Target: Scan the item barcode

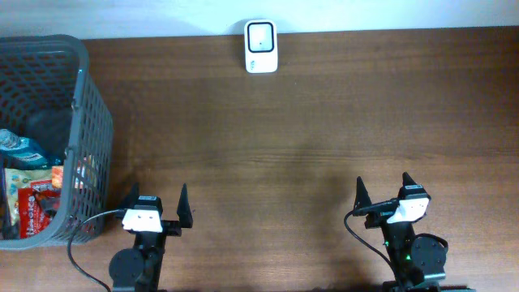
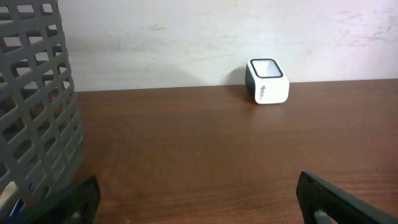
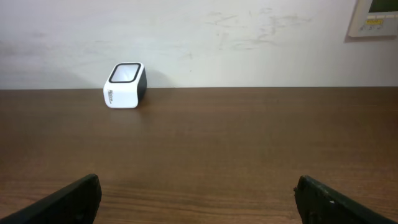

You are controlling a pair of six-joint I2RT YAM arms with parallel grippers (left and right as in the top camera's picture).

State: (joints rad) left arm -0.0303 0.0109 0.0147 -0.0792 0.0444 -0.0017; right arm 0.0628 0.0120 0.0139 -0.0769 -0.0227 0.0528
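while wide open, left tool [image 1: 158,196] beside item basket [image 1: 95,122], scanner [image 1: 261,46] well ahead

Left claw [image 1: 158,195] and right claw [image 1: 383,182] are black, pointed, white-housed.

Soft, even light and sharp focus; faint shadows beside the scanner [image 2: 268,81] on the wall [image 2: 186,37].

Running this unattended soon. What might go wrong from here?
The packets lie crowded deep inside the basket, so the left claw may snag its mesh wall or grab two. The scanner sits far off at the back; a barcode turned away from it likely won't read.
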